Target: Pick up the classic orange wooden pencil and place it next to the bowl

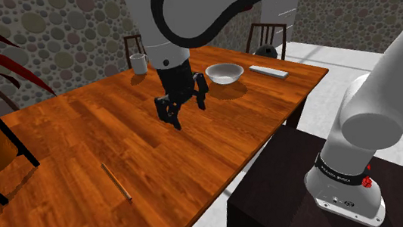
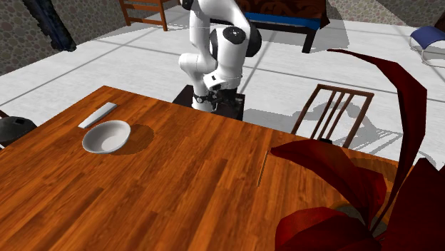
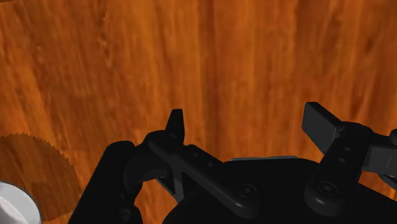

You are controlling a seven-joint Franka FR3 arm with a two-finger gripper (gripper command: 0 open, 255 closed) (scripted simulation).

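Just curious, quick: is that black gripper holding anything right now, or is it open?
Gripper: open, holding nothing; the pencil lies well apart from it.

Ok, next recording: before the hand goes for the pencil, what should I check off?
1. Hand open and empty: ok. Its fingers stand apart with nothing between them.
2. Hand above the pencil: not ok. The pencil lies well apart from it, toward the shoulder view's lower left.
3. Pencil free to grasp: ok. It lies flat on the wooden table with nothing touching it.
4. Room beside the bowl: ok. There is bare wood around it, and the flat white slab lies apart.
5. Fingers turned across the pencil: cannot tell.
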